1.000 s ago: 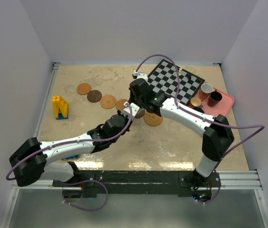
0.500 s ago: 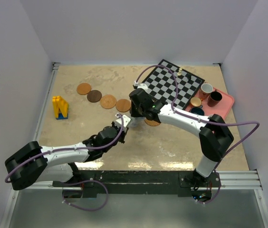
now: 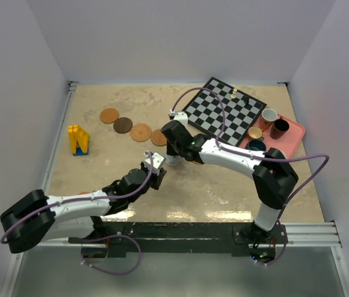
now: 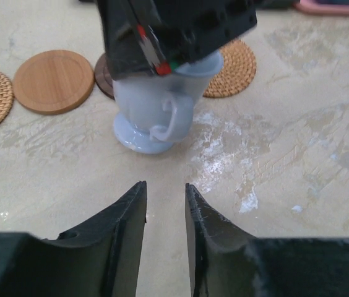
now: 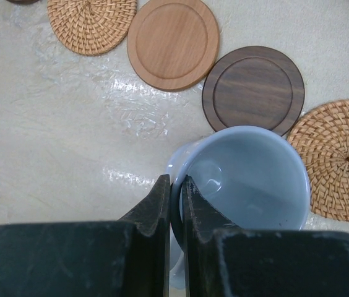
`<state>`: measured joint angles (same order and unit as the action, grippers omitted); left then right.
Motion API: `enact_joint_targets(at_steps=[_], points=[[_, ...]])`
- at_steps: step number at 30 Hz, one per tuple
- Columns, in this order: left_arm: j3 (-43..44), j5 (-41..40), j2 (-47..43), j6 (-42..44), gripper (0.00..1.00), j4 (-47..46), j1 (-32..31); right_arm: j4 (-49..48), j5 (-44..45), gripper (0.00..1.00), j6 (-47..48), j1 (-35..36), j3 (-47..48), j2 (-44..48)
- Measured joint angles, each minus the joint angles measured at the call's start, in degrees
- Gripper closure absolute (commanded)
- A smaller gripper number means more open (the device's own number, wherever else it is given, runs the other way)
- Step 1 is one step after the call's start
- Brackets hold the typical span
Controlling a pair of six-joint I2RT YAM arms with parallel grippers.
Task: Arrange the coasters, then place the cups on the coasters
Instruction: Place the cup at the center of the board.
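Chessboard (image 3: 245,111) and pink tray (image 3: 286,147) fill upper right; right gripper (image 5: 176,187) pinches pale blue cup (image 5: 242,179) rim beside dark coaster (image 5: 253,90); left gripper (image 4: 165,192), narrowly parted, empty, faces it.

pale blue cup (image 5: 249,179): upright on table (image 5: 69,136), rim pinched in my right pincer (image 5: 176,182) | dark brown coaster (image 5: 253,90): flat, just beyond cup | woven coaster (image 5: 341,159): flat, beside cup

You're looking at the pale blue cup (image 5: 249,179): glossy, smooth, ceramic-looking; wicker coasters (image 5: 91,25) rough, woven; light wood coaster (image 5: 172,42) smooth, matt; dark wood coaster (image 5: 253,90) satin, grain visible; tabletop (image 5: 51,136) matt, stone look w/ shiny scuffs.
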<state>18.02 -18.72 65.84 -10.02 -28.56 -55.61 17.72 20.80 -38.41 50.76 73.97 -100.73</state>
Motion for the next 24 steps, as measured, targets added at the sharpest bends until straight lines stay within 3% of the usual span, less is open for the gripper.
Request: enact_joint_targets(at_steps=[7, 24], points=[[-3.9, -1.6, -12.9, -3.0, 0.54, 1.0, 0.0, 1.0, 7.2, 0.85, -0.7, 4.0, 1.5, -1.9], [-5.8, -4.8, -16.8, -8.7, 0.30, 7.6, 0.0, 4.3, 6.8, 0.38, -1.4, 6.2, 8.5, -7.0]])
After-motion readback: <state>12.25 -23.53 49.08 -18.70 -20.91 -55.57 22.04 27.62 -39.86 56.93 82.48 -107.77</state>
